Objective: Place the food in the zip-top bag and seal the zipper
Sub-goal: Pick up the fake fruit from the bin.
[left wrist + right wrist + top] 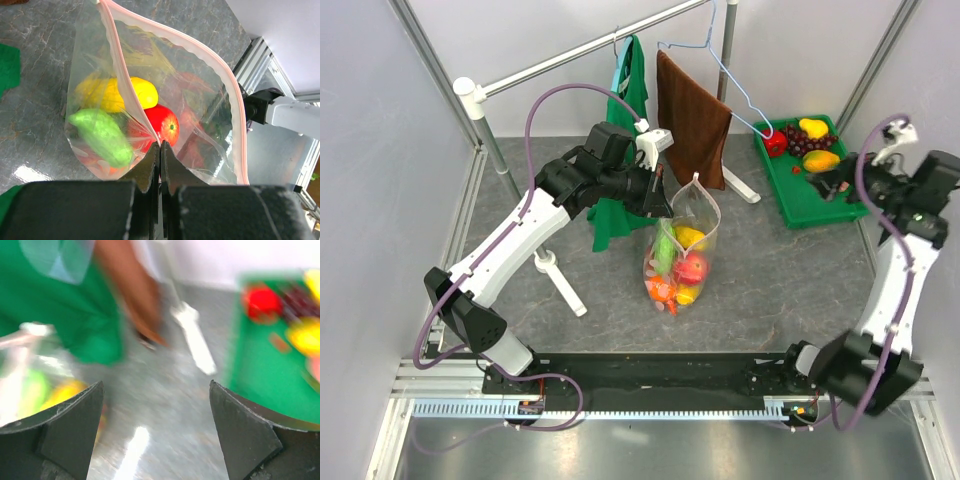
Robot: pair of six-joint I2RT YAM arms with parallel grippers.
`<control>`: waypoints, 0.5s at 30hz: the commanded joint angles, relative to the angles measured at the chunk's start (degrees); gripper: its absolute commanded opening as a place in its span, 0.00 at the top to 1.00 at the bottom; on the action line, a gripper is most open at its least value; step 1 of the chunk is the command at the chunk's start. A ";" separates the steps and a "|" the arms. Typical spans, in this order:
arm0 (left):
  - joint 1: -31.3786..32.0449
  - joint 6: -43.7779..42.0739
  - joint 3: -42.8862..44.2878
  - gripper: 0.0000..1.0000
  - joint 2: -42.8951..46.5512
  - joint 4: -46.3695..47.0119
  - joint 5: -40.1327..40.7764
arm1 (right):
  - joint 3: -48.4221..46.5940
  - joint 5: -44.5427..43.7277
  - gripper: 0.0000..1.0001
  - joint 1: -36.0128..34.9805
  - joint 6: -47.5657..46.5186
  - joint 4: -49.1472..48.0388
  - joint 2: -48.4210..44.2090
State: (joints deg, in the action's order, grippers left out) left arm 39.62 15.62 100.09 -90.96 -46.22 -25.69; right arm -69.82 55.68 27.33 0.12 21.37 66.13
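Observation:
The zip-top bag (682, 250) hangs upright in the middle of the table with its mouth open at the top. My left gripper (660, 200) is shut on the bag's left rim (160, 143) and holds it up. Inside lie a yellow fruit (131, 92), a green vegetable (97, 136) and a red fruit (162, 123). The pink zipper strip (230, 82) curves around the open mouth. My right gripper (842, 183) is open and empty, over the green tray (788, 192) at the back right. More food lies there: a red piece (776, 143), purple grapes (807, 143) and yellow pieces (813, 127).
A green cloth (628, 90) and a brown towel (691, 115) hang from a rail at the back, with a blue wire hanger (735, 85). White stand feet (560, 280) lie on the table left of the bag and behind it to the right. The right wrist view is blurred by motion.

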 commanded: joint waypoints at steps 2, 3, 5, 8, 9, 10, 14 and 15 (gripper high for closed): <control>-0.24 0.91 1.24 0.98 1.31 1.13 -0.85 | -12.68 -3.36 0.09 8.61 -24.10 20.98 18.10; -0.24 0.99 1.24 0.98 1.31 1.13 -0.76 | -17.75 -6.08 0.09 8.44 -24.46 21.43 21.20; -0.24 0.99 1.33 0.98 1.22 1.13 -0.41 | -23.75 -13.21 0.09 8.18 -24.90 22.22 30.70; -0.24 1.26 1.42 0.98 0.87 1.30 0.29 | -34.31 -23.58 0.02 6.25 -24.47 22.49 40.99; -0.24 1.43 1.42 0.98 0.87 1.22 0.29 | -38.68 -26.30 0.02 5.37 -24.90 22.49 43.19; -0.24 1.52 1.33 0.98 0.61 1.39 0.29 | -40.81 -28.59 0.02 4.32 -25.95 23.01 47.30; -0.24 1.52 1.16 0.98 0.34 1.48 0.03 | -45.83 -39.82 0.02 -0.94 -29.99 21.44 53.65; -0.24 1.52 1.16 0.98 0.34 1.48 -0.06 | -46.89 -41.86 0.02 -1.66 -31.22 20.48 54.80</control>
State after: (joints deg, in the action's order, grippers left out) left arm 39.62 15.64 100.09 -91.00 -46.24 -25.63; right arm -110.85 26.87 30.24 -25.12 42.17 118.19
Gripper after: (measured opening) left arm 0.026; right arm 0.981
